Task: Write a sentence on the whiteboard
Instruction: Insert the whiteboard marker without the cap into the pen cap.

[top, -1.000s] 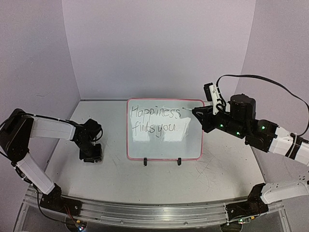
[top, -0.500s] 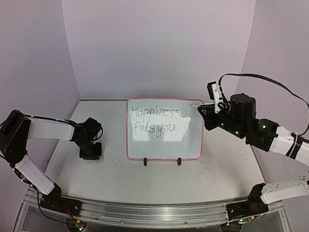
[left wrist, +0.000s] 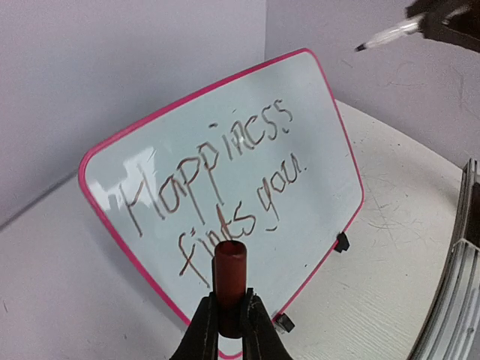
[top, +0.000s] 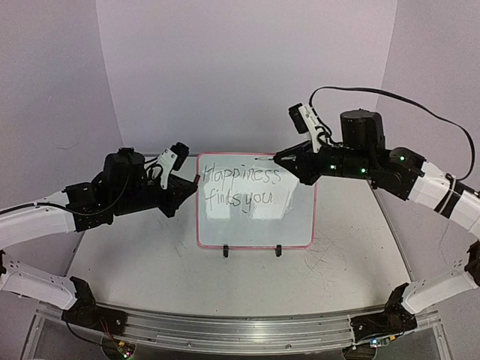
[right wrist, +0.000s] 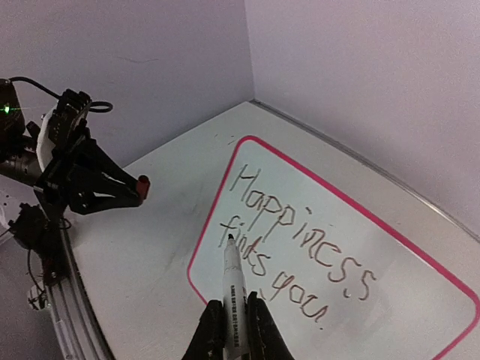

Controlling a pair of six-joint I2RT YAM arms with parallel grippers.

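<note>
L gripper (left wrist: pixel 230 313) rose to 1 whiteboard (top: pixel 255 229), grips 1 red cap (left wrist: pixel 229 271) | R gripper (right wrist: pixel 235 313) grips 1 marker (right wrist: pixel 232 271)

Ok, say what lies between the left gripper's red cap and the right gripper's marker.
Only the upper left part of the whiteboard, where the sentence begins; top view shows it.

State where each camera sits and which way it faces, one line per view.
Top external: above and behind the arms, looking down at the whiteboard; both arms show, left tool and right tool near the board's top.
Left wrist: on the left arm, facing the board's front; its tool pinches a red cap.
Right wrist: on the right arm, looking down across the board toward the left arm; its tool holds a marker.
Shared: all show the sentence; each wrist view catches the other's item.
</note>
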